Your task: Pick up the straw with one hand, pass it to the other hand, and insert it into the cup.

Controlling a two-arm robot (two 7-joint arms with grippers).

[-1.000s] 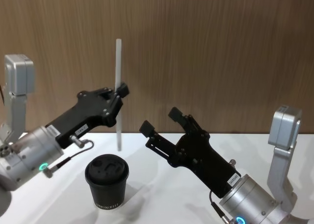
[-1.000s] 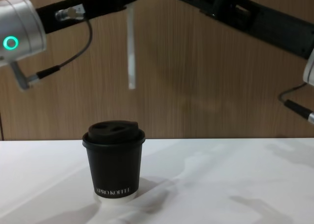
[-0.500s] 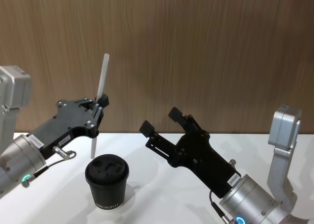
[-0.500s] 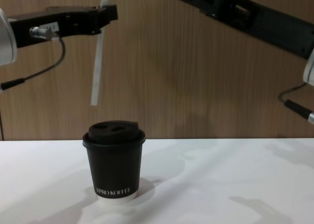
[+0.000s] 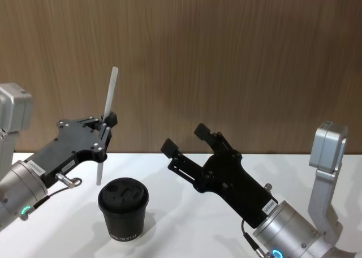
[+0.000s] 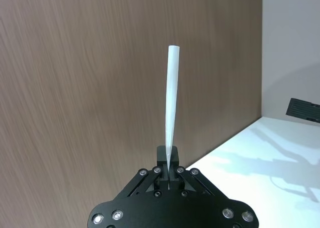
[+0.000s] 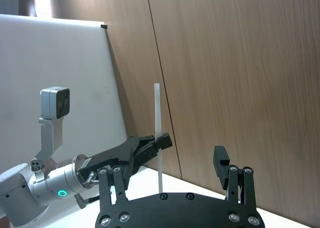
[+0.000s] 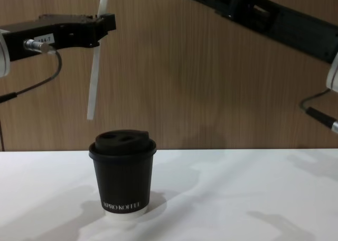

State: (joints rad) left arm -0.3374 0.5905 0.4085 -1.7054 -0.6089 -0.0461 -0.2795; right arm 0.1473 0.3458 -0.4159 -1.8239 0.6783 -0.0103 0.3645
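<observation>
The left hand point(image 5: 106, 127) is pinching the straw point(image 5: 111, 97) a little below its middle, with its fingers pressed onto the thin tube. In the left wrist view the straw point(image 6: 171, 113) rises straight out of the closed grip. It is held nearly upright with its top leaning a little to the right, most likely so the free lower end can go down into the lid. That lower end hangs in the air, clear of the cup point(image 5: 123, 213). In the chest view it sits above the cup's left edge rather than over the lid point(image 8: 125, 140), so I judge it needs shifting right before it is lowered.

The right hand point(image 5: 185, 139) is raised to the right of the cup with its fingers spread and nothing between them, so the handover looks done.

The cup stands upright on the white table point(image 5: 169, 224). White lettering point(image 8: 122, 204) near its base seems to read "XPRO KOFFEE", though the last letters are unclear. A white sticker point(image 5: 35, 166) on the left forearm is too small to read.
</observation>
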